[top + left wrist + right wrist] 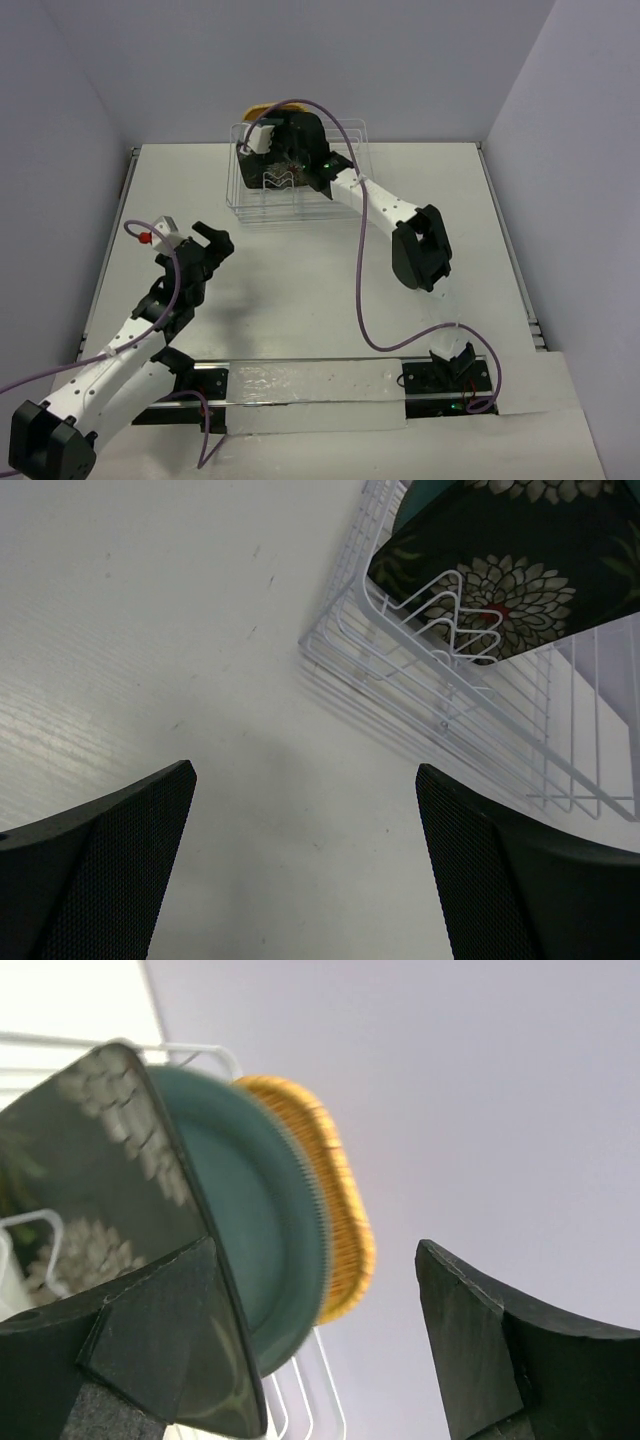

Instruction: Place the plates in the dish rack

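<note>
The wire dish rack (262, 205) stands at the back of the table. A dark floral square plate (90, 1150), a teal round plate (265, 1220) and a yellow-orange ribbed plate (340, 1210) stand upright in it, one behind the other. I cannot tell which of the yellow and orange-tan plates this is; the other is hidden. My right gripper (315, 1248) is open over the rack, one finger (150, 1330) against the dark plate's face, holding nothing. My left gripper (303, 770) is open and empty over the table, left of the rack (400, 680) and the dark plate (500, 580).
The right arm (385, 205) stretches from the middle right to the rack. Purple cables loop over both arms. A metal rail (320, 370) with the arm bases runs along the near edge. Walls close the table at the back and sides.
</note>
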